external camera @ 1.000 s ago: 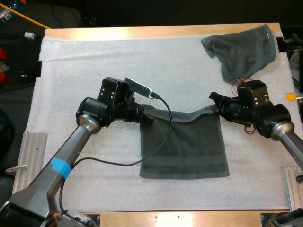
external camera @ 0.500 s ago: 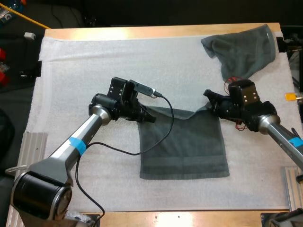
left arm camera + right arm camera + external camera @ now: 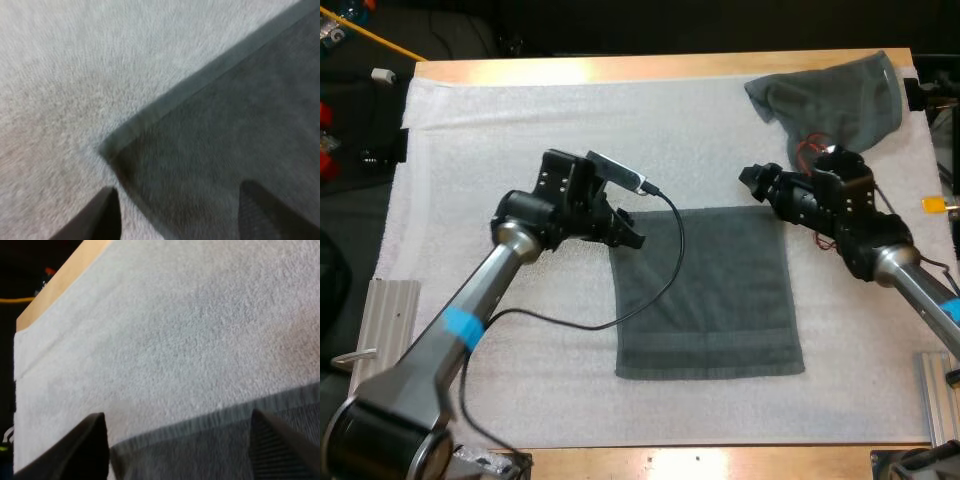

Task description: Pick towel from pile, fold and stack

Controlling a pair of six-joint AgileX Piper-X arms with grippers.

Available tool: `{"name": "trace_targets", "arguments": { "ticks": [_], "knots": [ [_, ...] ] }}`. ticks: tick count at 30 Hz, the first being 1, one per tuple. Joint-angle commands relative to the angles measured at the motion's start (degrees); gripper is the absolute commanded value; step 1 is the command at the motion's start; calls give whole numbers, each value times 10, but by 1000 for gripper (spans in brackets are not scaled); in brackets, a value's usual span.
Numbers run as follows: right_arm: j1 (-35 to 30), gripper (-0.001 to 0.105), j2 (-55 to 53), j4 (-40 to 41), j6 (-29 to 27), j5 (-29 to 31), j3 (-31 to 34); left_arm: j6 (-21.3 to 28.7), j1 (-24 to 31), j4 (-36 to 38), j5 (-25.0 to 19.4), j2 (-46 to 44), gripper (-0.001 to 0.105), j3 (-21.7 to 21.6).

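2 towels on mat: flat towel at centre, crumpled towel at 1 o'clock. Left gripper & right gripper both spread, gripping nothing, at flat towel's 10 & 2 o'clock corners.

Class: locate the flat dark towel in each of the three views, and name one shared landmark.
High view: flat towel spread at the middle of the white mat.
Left wrist view: its corner lies at the open left gripper.
Right wrist view: its hemmed edge lies at the open right gripper.
Shared landmark: the white mat.
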Motion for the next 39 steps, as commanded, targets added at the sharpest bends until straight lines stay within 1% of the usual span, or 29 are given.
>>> {"name": "trace_targets", "arguments": {
  "ticks": [1,5,8,10,13,17,22,26,28,31,34,37,39],
  "knots": [
    [0,59,-22,25,-16,-1,-5,3,1,9,-6,-22,50,-6],
    [0,59,-75,94,-61,-1,-5,0,1,44,-5,-91,50,-6],
    [0,59,-127,166,-84,-1,-5,-16,1,80,-5,-150,50,-6],
    [0,59,-170,223,-111,0,-5,-30,1,106,-5,-193,50,-6],
    [0,59,-222,283,-140,2,-5,-48,1,140,-3,-255,50,-6],
    [0,59,-292,357,-161,2,-5,-71,1,185,1,-326,50,-6],
    [0,59,-381,468,-165,2,-5,-89,1,251,24,-399,50,-6],
    [0,59,-429,549,-182,2,-5,-100,1,296,45,-433,50,-6],
    [0,59,-453,595,-197,0,-5,-104,1,330,47,-450,50,-6],
    [0,59,-479,652,-212,-1,-5,-105,1,361,47,-470,50,0],
    [0,59,-494,693,-236,-1,-5,-113,1,374,50,-487,50,18],
    [0,59,-495,711,-250,-1,0,-119,1,379,61,-497,50,41],
    [0,59,-495,709,-251,-1,11,-120,1,380,69,-497,50,56]
  ]
}}
